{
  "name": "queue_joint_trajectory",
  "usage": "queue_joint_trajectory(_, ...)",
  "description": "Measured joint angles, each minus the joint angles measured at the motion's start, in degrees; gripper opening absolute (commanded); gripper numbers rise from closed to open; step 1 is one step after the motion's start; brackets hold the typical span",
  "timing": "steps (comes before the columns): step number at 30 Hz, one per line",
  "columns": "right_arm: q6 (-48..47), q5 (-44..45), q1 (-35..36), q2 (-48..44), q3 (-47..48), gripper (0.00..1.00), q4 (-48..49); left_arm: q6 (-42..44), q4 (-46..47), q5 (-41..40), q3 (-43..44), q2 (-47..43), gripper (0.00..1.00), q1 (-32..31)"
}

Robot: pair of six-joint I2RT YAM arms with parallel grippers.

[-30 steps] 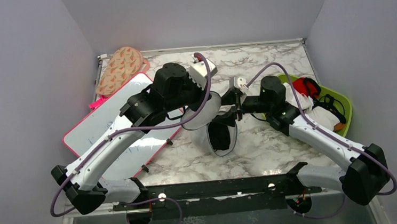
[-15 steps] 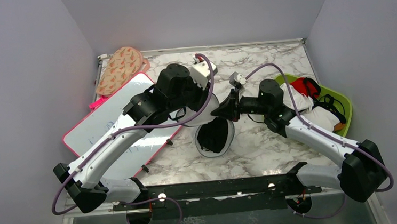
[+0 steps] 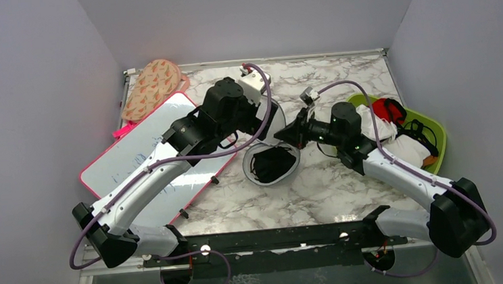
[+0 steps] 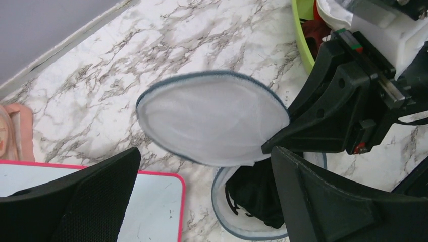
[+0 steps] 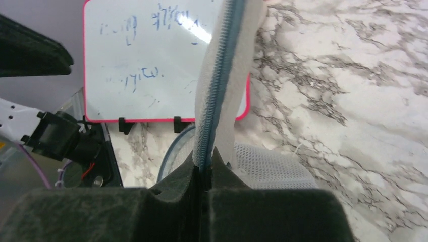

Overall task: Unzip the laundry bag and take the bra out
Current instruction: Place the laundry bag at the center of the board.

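The bag (image 3: 273, 181), a squat drum of translucent white mesh, is seen at the centre of the top view on the grey-veined marble bench (image 3: 347, 182). It is unzipped. Its round lid (image 4: 212, 121), a thin mesh disc edged in dark blue-grey zipper tape, is held tilted above the open base. The bra (image 3: 271, 163), a soft, crumpled black mass, is lying inside the base. In the left wrist view it is found at lower centre, partly under the lid's edge.

The right claw (image 5: 204, 164) is pressed together on the lid's rim. In its own view the ribbed zipper tape and white binding are seen running upward from between the matte black fingers. The left claw (image 4: 206, 151) is spread wide, and nothing is gripped by it. Its two finely textured black fingers (image 4: 81, 201) fill the lower corners of its view, and the lid is framed in the gap beyond them.

Left of the bag, a flat, glossy whiteboard (image 3: 141, 157) with a pink-red frame and faint blue writing is laid on the bench. At the upper left an oval pad (image 3: 153, 87) with an orange print is seen. At the right edge a smooth lime-green tray (image 3: 438, 134) with a curved rim is filled with a red cloth (image 3: 387, 109) and a white cloth (image 3: 408, 146).
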Motion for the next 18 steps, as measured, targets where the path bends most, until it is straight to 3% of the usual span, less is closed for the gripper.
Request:
queue_joint_trajectory(4, 2.25, 1.70, -2.43, 0.79, -0.81, 0.02, 0.72, -0.02, 0.20, -1.27, -1.38, 0.00, 0.99, 0.00)
queue_joint_trajectory(8, 4.33, 2.82, -5.42, 3.02, -1.14, 0.12, 1.49, 0.13, 0.44, -1.40, -2.64, 0.00, 0.99, 0.02)
queue_joint_trajectory(13, 5.29, 5.68, -9.42, 5.27, -1.16, 0.53, 0.11, 1.11, 1.55, -1.36, -3.80, 0.37, 0.99, 0.37)
queue_joint_trajectory(18, 3.41, 10.54, -11.72, 6.25, 2.47, 0.88, -9.46, 1.57, 6.05, 1.22, -7.19, 1.66, 0.99, 3.23)
